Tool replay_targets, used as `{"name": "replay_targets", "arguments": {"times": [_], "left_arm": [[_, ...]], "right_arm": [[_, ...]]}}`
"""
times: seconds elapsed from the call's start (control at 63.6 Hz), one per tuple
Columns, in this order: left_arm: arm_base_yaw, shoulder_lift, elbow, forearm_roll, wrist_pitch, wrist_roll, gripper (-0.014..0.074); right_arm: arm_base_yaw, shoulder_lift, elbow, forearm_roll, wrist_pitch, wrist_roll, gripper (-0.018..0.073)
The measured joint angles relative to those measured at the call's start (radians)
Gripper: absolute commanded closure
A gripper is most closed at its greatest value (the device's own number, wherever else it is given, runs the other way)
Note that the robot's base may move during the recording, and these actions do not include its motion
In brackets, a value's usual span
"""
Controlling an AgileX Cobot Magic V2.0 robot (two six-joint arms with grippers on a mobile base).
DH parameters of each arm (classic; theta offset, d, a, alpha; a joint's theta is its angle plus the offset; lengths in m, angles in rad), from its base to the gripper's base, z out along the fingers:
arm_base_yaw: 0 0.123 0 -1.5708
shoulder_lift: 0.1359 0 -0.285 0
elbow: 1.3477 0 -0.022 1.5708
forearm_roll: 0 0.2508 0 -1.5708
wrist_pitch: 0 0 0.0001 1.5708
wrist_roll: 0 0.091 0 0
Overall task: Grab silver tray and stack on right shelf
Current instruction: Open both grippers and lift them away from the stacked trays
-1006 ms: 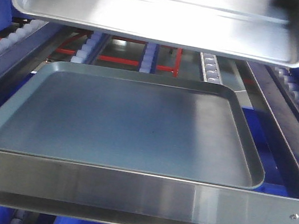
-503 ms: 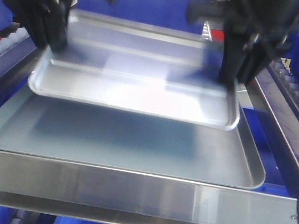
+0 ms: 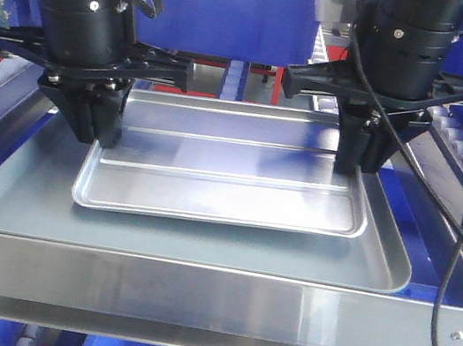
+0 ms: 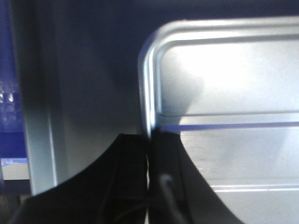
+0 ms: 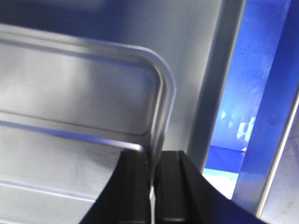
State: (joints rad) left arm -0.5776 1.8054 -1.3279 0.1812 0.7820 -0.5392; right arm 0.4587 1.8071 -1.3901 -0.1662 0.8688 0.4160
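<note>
Where the front view a second before had shown the silver tray (image 3: 223, 167) high above the grey tray (image 3: 188, 242), at this moment it was coming down into that grey tray, near edge resting on the grey floor, far edge visible between the arms. Half a second before it had hung just above the grey tray, blurred by motion. Item being placed: on the right shelf (image 3: 192, 296), behind its broad steel front bar, partly lowered into the grey tray and well within its rim. Left tool (image 3: 96, 127) stood at the silver tray's left rim; right tool (image 3: 361, 160) at its right rim. Cable (image 3: 448, 292) trailed beyond the grey tray's right edge, down across the front bar.

Left wrist view: silver tray (image 4: 224, 93), rounded corner and both ridges visible. Left tool (image 4: 149, 154) was pinched narrow over the side rim, one finger either side, rim between them. Grey tray floor (image 4: 93, 93) dark beside it.

Right wrist view: silver tray (image 5: 84, 102), corner shown. Right tool (image 5: 152, 163) likewise clamped narrow on the rim. Grey tray (image 5: 196, 56) lay just outside the silver tray's rim, with the blue bin (image 5: 252, 93) beyond the grey tray.

Assessment: lowering appeared incomplete; release of both rims remained outstanding.
</note>
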Motion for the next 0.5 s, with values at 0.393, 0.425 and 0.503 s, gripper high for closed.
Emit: {"name": "replay_targets", "arguments": {"times": [0.393, 0.425, 0.503], "left_arm": [[0.048, 0.009, 0.0, -0.075, -0.001, 0.139, 0.0188], [0.048, 0.009, 0.0, -0.075, -0.001, 0.141, 0.0155], [0.05, 0.009, 0.0, -0.073, -0.001, 0.143, 0.0131]], "right_arm": [[-0.001, 0.0, -0.002, 0.0, -0.032, -0.037, 0.0009], [-0.001, 0.0, -0.002, 0.0, -0.034, -0.037, 0.0009], [-0.001, 0.0, -0.002, 0.0, -0.034, -0.038, 0.0009]]}}
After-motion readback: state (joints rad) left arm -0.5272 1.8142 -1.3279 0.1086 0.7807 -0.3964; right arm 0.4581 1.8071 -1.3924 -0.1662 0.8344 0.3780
